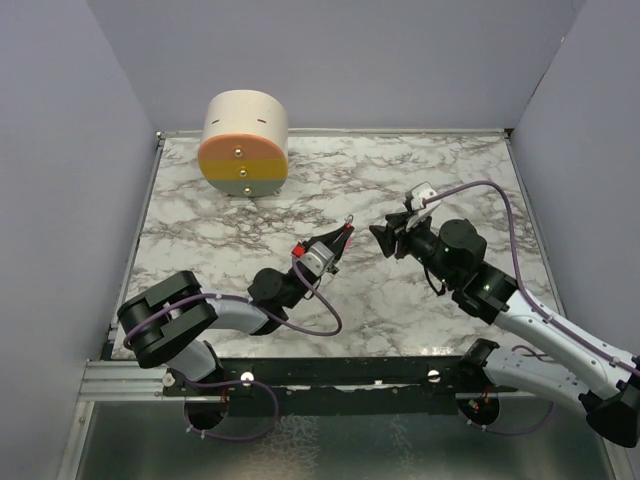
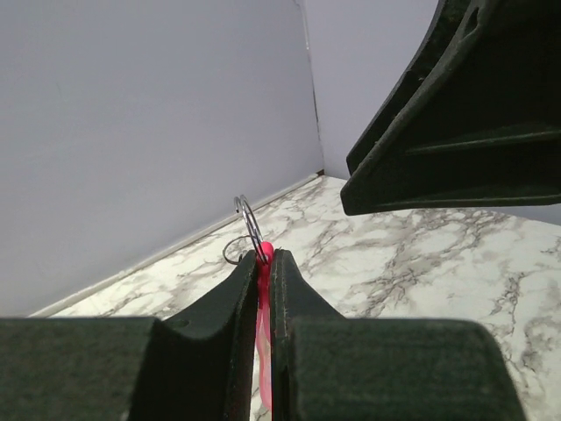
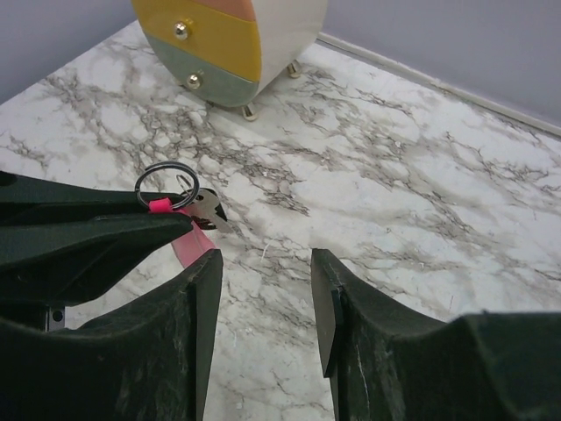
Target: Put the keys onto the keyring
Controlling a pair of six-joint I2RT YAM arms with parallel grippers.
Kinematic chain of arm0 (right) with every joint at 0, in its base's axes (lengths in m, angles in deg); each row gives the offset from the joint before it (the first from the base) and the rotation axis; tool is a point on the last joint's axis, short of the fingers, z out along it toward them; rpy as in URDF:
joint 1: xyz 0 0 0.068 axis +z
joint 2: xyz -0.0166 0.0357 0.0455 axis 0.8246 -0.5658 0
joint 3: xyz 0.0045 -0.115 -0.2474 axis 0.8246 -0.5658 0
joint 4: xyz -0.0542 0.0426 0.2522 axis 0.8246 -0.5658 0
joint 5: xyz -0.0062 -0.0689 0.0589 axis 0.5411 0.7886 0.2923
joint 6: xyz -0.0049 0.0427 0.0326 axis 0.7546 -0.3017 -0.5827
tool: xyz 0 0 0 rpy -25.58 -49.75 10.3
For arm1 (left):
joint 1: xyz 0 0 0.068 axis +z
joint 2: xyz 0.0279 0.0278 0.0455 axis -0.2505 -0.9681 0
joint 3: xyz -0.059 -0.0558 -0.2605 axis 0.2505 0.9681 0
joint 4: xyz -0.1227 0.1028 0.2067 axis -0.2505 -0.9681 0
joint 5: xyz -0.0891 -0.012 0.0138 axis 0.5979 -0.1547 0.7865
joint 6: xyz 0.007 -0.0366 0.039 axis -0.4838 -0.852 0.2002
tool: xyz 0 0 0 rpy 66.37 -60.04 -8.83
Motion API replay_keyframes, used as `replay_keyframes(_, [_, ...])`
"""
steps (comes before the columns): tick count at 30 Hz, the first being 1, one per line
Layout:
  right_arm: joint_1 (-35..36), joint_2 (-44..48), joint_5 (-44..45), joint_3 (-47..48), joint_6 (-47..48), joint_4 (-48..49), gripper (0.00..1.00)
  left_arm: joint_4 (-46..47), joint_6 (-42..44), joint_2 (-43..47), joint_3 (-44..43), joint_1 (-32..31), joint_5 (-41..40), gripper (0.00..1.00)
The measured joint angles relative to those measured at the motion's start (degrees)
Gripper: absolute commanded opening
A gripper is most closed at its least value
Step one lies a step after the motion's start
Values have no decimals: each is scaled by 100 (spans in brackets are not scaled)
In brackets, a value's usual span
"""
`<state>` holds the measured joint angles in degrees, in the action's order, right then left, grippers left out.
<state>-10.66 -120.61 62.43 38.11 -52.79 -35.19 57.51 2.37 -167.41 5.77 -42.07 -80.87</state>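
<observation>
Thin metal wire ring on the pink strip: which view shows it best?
Right wrist: the thin metal wire ring shows nearly face-on as an open loop, a silver key beside it. Left wrist sees it edge-on above the left gripper, shut on the pink strip. Top external shows a mere speck.

The key's tag is a slim, bright pink strip. It is clamped edge-on between the closed fingers of the left claw point(image 2: 264, 256), clear of the table. The keyring point(image 2: 247, 219) is a thin wire loop. It stands tilted at the strip's upper tip, touching it.
</observation>
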Motion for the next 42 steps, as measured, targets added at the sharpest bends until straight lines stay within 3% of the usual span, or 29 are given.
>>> replay_keyframes(23, [2, 236, -1655, -367, 173, 841, 43, 2, -605, 704, 518, 39, 1040, 0])
replay_keyframes(42, [2, -28, -1910, -369, 66, 1123, 39, 2, -807, 791, 570, 66, 1296, 0])
